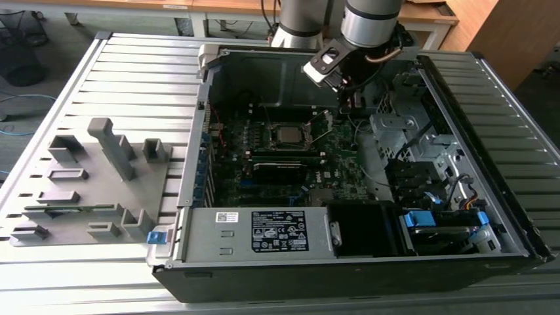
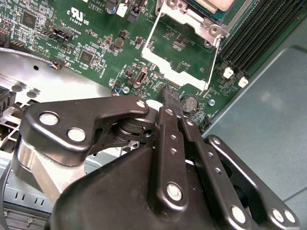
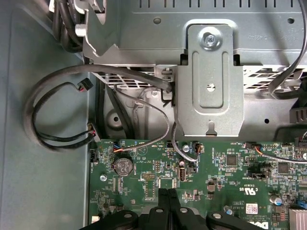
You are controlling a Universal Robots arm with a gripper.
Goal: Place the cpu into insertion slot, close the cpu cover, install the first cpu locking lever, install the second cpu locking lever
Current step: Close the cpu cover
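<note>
Closed, empty gripper hovers near the seated cpu

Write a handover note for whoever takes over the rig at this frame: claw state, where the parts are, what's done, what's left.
The claw is shut and empty, hovering low over the motherboard beside the raised cpu cover.
The cpu sits in the insertion slot.
Done: cpu placed.
Left: the cover is up, so it needs closing and both locking levers need fastening.

cpu partly off second wrist view
</note>
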